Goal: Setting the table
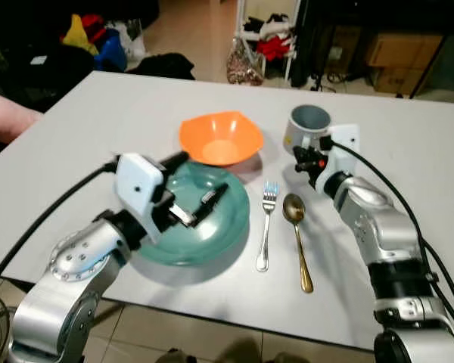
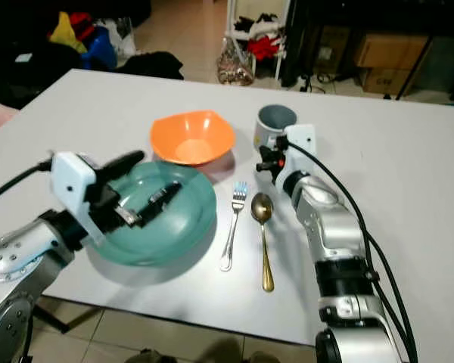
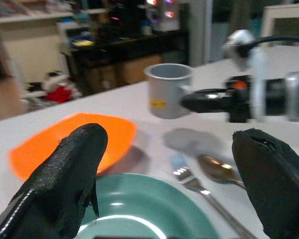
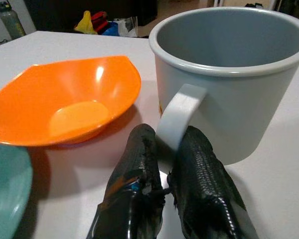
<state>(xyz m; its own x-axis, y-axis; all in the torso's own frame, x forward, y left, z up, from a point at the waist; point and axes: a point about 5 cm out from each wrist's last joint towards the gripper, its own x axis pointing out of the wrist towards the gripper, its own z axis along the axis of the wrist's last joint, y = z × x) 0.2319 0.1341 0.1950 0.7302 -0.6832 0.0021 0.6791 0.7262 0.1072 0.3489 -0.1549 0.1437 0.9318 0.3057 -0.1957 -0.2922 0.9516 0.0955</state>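
Right gripper (image 4: 162,174): we see our two black, ribbed fingers pinched together on the handle of the grey mug (image 1: 309,127), one on each side of the loop.
Left gripper (image 1: 191,189): our fingers are spread wide apart, holding nothing, and hang over the teal plate (image 1: 234,219).
Grey mug: upright in the air above the white table (image 1: 98,128), smooth matte wall with a rolled rim, a small yellow mark low on its side; it is held just beyond the spoon and fork, close to the orange bowl.
Orange bowl (image 1: 221,138): glossy plastic with a squared, softly cornered rim; its near edge touches or slightly overlaps the far rim of the teal plate.
Teal plate: round, shiny, shallow; its near rim lies close to the table's near edge.
Fork (image 1: 266,224): silver metal, tines pointing away from us, just beside the plate on the right.
Spoon (image 1: 296,236): brassy gold, bowl end away from us, parallel to the fork and just right of it.
Open room: we find bare tabletop left of the plate and right of the spoon and mug.
Edges: the table's near edge runs under both our arms; tiled floor (image 1: 212,333) shows below.
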